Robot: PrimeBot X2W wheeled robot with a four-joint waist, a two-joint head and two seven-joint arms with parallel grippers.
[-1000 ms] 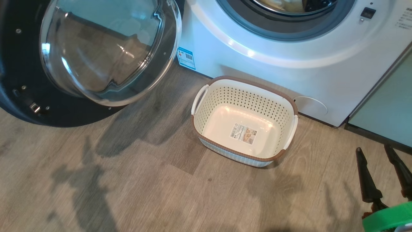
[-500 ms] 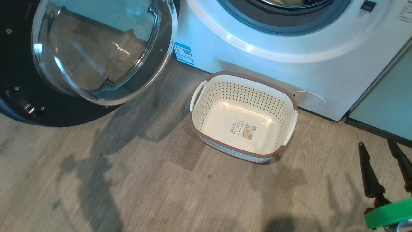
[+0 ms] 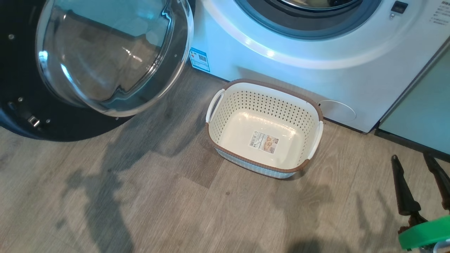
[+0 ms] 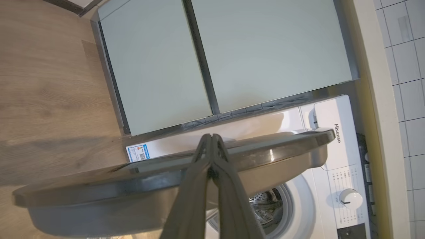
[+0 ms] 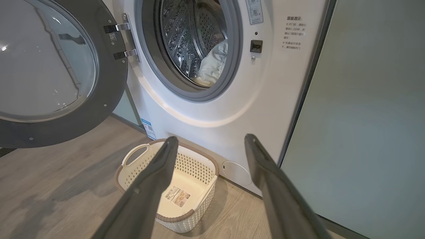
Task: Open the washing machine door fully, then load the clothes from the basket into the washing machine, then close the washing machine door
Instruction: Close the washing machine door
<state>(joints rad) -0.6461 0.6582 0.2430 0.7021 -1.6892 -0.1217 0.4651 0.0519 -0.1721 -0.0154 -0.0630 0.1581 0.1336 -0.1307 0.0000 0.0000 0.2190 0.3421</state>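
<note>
One washing machine door [image 3: 21, 70] is standing wide open, left of one washing machine [image 3: 316, 80]. One basket [image 3: 225, 119] is sitting empty on the floor [image 3: 140, 203] just before it. One pale bundle of clothes [image 5: 212, 63] is lying in the drum [image 5: 186, 33]. The right gripper [image 3: 410, 157] is hanging at near right, jaws wide apart. The left gripper [image 4: 211, 136] is showing its jaws pressed together, gripping nothing.

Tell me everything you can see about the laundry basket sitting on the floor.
The basket is a small rectangular tub of cream plastic that looks rigid, with rounded corners, perforated sides, a brown rim and a white handle at each short end. It stands upright on the wooden floor, close in front of the washing machine. It holds no clothes; a printed label lies flat on its smooth bottom.
</note>
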